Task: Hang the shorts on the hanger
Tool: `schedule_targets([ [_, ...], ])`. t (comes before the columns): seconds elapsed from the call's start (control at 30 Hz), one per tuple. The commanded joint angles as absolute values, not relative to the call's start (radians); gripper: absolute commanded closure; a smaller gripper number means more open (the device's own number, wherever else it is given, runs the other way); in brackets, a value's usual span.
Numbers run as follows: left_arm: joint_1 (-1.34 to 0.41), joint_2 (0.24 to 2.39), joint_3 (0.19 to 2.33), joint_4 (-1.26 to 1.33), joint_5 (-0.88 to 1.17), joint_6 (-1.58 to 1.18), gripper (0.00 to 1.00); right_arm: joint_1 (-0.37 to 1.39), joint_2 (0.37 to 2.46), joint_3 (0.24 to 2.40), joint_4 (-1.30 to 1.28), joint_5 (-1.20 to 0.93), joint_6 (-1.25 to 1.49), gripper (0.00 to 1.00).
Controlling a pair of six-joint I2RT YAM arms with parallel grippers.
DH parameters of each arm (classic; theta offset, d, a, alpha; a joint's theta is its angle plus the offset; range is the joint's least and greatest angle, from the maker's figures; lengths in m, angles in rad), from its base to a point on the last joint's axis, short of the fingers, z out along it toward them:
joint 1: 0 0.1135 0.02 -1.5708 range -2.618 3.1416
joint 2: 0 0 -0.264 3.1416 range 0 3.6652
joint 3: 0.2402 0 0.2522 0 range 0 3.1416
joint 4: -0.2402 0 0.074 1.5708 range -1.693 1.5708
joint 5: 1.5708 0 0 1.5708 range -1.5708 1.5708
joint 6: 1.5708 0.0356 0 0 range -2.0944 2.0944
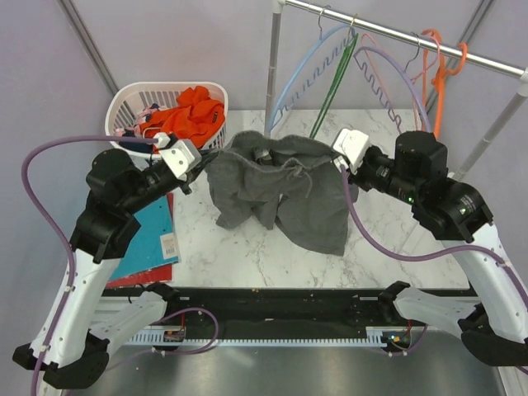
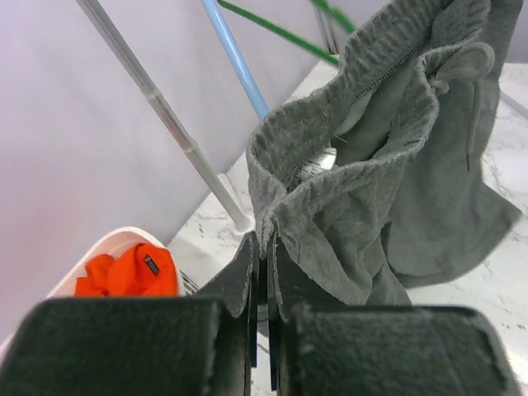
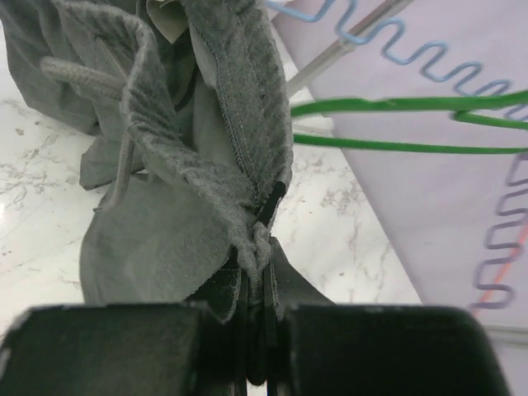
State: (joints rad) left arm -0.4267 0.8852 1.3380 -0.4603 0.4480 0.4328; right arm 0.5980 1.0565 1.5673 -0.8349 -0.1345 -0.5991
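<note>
In the top view, a white laundry basket point(image 1: 169, 86) stands in the upper left with an orange garment point(image 1: 196, 111) heaped in it. Below it, at the left edge of the marble table point(image 1: 239, 252), a teal booklet point(image 1: 153, 231) lies on top of something red.

The left gripper point(image 1: 200, 167) reaches in from the left. Its wrist view shows its two fingers pressed together on a fold of the waistband at the left end of the shorts point(image 2: 388, 181). The left gripper point(image 2: 262, 247) is clamped on the fabric there, with the basket point(image 2: 107, 243) and the orange garment point(image 2: 124, 272) in the lower left of that frame.

The shorts point(image 1: 276, 190) hang in the middle of the top view, stretched between the two grippers with the waist uppermost. The legs hang in the air above the table. They are below and in front of the rail, not on any hanger.

At the right end of the waistband, the right gripper point(image 1: 340, 162) holds the other side. In its wrist view, the right gripper point(image 3: 257, 247) is pinched tight on a gathered bit of the waistband, and the drawstring point(image 3: 82, 74) dangles in the upper left.

Behind the shorts, the hanger point(image 1: 290, 82) hangs from the metal rail point(image 1: 396, 33) in the upper middle. Its wavy bar point(image 3: 388, 37) shows at the top of the right wrist view. To its right along the rail are a green hanger point(image 1: 332, 99), a lavender hanger point(image 1: 400, 82) and an orange hanger point(image 1: 437, 78).
</note>
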Motion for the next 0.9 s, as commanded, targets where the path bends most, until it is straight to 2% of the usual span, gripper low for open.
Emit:
schedule_targets([
  [0.0, -0.423, 0.821, 1.169, -0.529, 0.446, 0.508, 0.98, 0.6, 1.014, 1.337, -0.835, -0.205, -0.618, 1.0],
  [0.13, -0.423, 0.761, 1.042, -0.661, 0.489, 0.577, 0.98, 0.618, 0.985, 1.162, -0.801, -0.238, -0.623, 1.0],
  [0.23, -0.423, 0.765, 0.918, -0.654, 0.451, 0.589, 0.98, 0.629, 0.995, 1.034, -0.681, -0.195, -0.635, 1.0],
  [0.37, -0.423, 0.853, 0.783, -0.453, 0.373, 0.598, 0.98, 0.634, 1.103, 0.959, -0.519, -0.135, -0.675, 1.0],
  [0.5, -0.399, 0.971, 0.804, -0.284, 0.336, 0.591, 0.98, 0.632, 1.18, 0.945, -0.405, -0.081, -0.73, 1.0],
  [0.6, -0.344, 1.014, 0.813, -0.253, 0.409, 0.621, 0.98, 0.635, 1.151, 0.875, -0.376, -0.061, -0.794, 1.0],
  [0.77, -0.348, 1.017, 0.634, -0.416, 0.592, 0.961, 0.98, 0.661, 1.06, 0.651, -0.388, -0.089, -0.935, 1.0],
  [0.87, -0.406, 1.04, 0.537, -0.407, 0.545, 1.071, 0.98, 0.698, 1.09, 0.582, -0.324, -0.051, -0.966, 0.97],
])
